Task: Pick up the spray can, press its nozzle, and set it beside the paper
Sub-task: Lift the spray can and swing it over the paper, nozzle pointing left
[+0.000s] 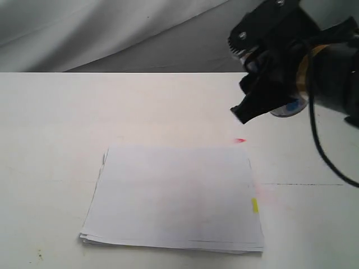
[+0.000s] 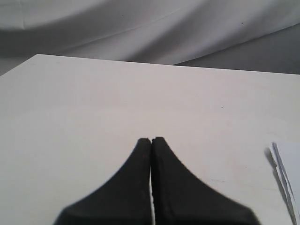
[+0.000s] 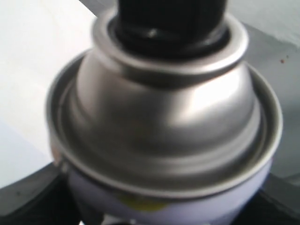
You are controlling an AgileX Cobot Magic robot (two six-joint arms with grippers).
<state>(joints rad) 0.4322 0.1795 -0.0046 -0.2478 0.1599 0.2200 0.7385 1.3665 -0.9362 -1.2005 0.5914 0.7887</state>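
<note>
Spray can [image 3: 164, 122] sits clamped in the right end effector [image 1: 266, 109]. The black fingers [image 3: 23, 201] press on either side of its body just under the silver dome, so the jaws stand part-way open around the cylinder. In the right wrist view the dome fills the picture, and the black nozzle [image 3: 168, 18] sits on top of it, blurred and cut off by the frame edge.

In the exterior view most of the can is hidden behind the black arm. Only a rounded pale end with a patch of blue [image 1: 289, 106] shows under the fingers, at the far right of the table [image 1: 56, 123]. Whether that end touches the table I cannot tell.

The paper [image 1: 174, 196] lies flat near the middle of the table, nearer the camera than the can and apart from it, its sheets slightly fanned at the left edge. A yellow mark [image 1: 254, 205] sits on its right edge. A small red mark [image 1: 240, 140] lies on the table just past the paper's far right corner, between the stack and the can. A thin dark line [image 1: 303, 184] runs across the table to the right of the paper, and a black cable [image 1: 320, 145] hangs from the arm over that side.

The left end effector [image 2: 151, 140] has its jaws pressed together and holds nothing. It is over bare table, with the paper's edge off to one side in its view. Grey cloth [image 1: 84, 28] hangs behind the table.
</note>
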